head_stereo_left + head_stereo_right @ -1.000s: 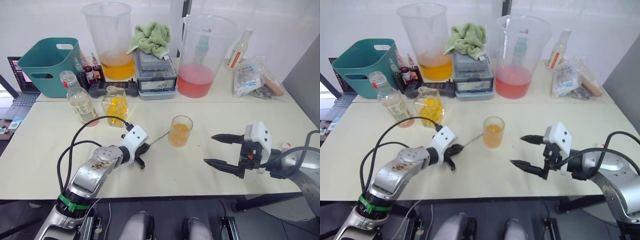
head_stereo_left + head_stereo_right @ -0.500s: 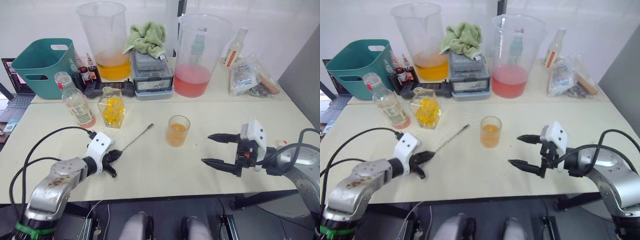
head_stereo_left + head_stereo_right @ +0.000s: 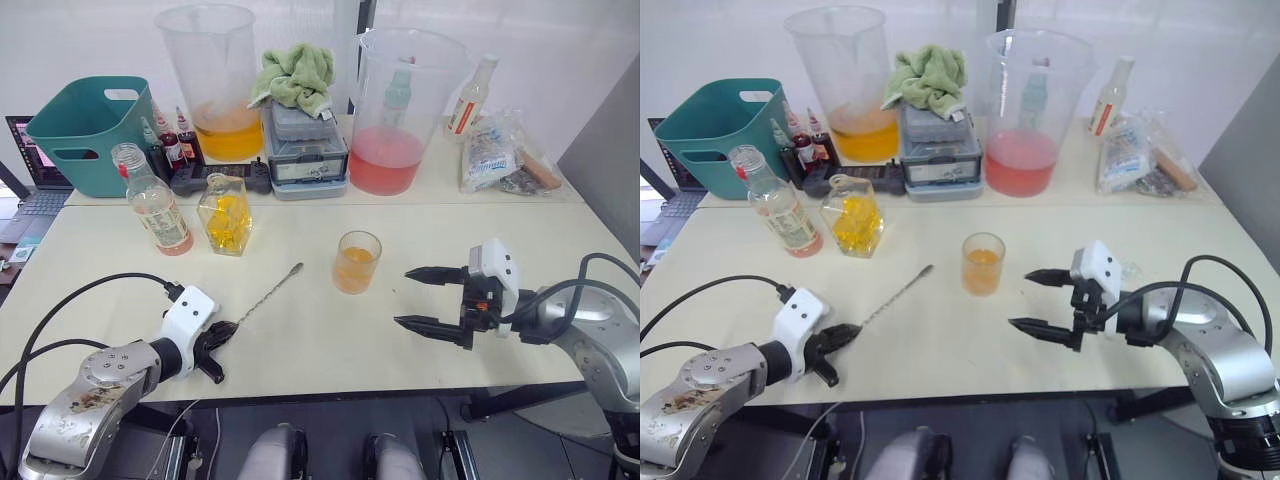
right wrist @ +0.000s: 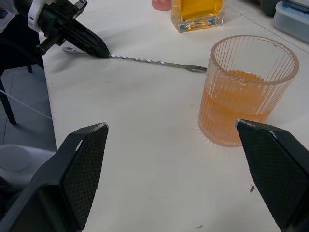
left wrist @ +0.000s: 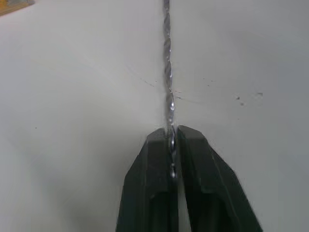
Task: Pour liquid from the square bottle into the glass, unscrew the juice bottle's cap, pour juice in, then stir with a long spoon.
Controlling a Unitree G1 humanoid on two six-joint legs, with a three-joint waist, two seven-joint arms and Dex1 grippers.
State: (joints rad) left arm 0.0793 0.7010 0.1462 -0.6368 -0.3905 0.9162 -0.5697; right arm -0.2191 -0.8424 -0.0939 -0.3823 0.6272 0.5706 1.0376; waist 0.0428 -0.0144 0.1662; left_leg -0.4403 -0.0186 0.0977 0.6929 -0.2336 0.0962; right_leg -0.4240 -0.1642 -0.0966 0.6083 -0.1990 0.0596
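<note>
Currently, item by item.

Left end effector (image 3: 218,341): clenched partway along the shaft of the long spoon (image 3: 268,295), near the front edge of the surface (image 3: 300,380) toward its left corner. The spoon lies flat, its tiny bowl pointing toward the glass (image 3: 357,262); the pinch partway along the shaft seems chosen so the length beyond the fingers stays free to reach into the drink.

Glass: upright near the middle of the surface, partly filled with orange liquid, well apart from the spoon's bowl. Judged ready for stirring, since both pours appear done.

Right end effector (image 3: 432,300): fingers spread wide, grasping nothing, hovering just beside the glass on its right, plausibly placed to steady it.

Square bottle (image 3: 227,213): upright toward the back left of the front surface, yellow liquid inside, set clear of the working area.

Juice bottle (image 3: 157,209): upright just beside the square bottle, nearer the left edge, neck open, a little liquid at the bottom.
</note>
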